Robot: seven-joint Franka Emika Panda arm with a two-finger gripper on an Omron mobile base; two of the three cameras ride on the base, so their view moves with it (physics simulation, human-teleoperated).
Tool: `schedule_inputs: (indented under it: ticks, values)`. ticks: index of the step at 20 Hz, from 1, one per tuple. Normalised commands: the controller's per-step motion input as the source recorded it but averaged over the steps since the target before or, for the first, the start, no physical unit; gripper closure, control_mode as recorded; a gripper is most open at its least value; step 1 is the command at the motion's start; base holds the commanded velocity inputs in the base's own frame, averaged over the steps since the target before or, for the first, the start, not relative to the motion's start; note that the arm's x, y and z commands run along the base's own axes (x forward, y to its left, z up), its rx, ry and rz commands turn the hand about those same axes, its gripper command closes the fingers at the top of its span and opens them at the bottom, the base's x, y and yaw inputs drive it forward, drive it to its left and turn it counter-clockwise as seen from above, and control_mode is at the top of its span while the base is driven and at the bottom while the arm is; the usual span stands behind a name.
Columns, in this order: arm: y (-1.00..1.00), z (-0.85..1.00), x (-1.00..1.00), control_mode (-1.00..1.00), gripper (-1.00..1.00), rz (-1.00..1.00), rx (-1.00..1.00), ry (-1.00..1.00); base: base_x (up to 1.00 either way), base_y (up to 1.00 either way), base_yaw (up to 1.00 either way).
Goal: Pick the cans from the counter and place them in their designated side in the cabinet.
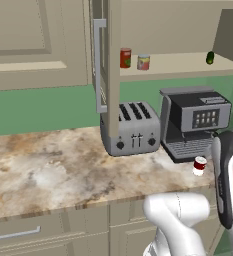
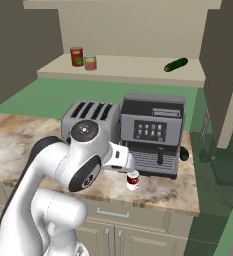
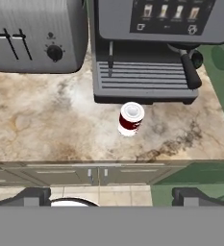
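Observation:
A short can (image 1: 200, 165) (image 2: 133, 180) (image 3: 130, 118), dark red above and white below, stands upright on the marbled counter (image 1: 53, 170) (image 3: 36, 120) just in front of the coffee machine. The other small can (image 1: 143, 62) (image 2: 90, 62), silvery-topped with yellow and red bands, stands at the left of the pale shelf (image 1: 178, 62) (image 2: 128, 70) in the open cabinet, whose door carries a grey bar handle (image 1: 99, 65). My gripper (image 3: 111, 197) hangs open and empty above the counter's front edge, well back from the red and white can.
A silver toaster (image 1: 130, 129) (image 2: 88, 117) (image 3: 34, 33) and a dark coffee machine (image 1: 195, 122) (image 2: 152, 134) (image 3: 152, 48) stand side by side at the back of the counter. A taller red can (image 1: 125, 58) (image 2: 77, 56) and a small green object (image 1: 210, 58) (image 2: 176, 64) share the shelf.

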Motion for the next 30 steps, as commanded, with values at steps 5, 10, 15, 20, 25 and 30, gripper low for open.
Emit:
schedule_inputs:
  ticks: [5,10,15,20,25,30]
  values:
    - [0.0,-0.05,0.07,-1.0,-1.0,0.0,0.0,0.0,0.0,0.0,0.0]
    - [0.0,-0.02,0.05,-1.0,-1.0,0.0,0.0,0.0,0.0,0.0,0.0]
    - [0.0,-0.04,0.05,-1.0,-1.0,0.0,0.0,0.02,0.0,0.0,0.0]
    - [-0.02,-0.06,0.08,-1.0,-1.0,0.0,0.0,0.01,0.0,0.0,0.0]
    - [-0.02,-0.07,0.11,-1.0,-1.0,0.0,0.0,0.01,0.0,0.0,0.0]
    - [-0.03,-0.09,0.11,-1.0,-1.0,0.0,0.0,0.01,0.0,0.0,0.0]
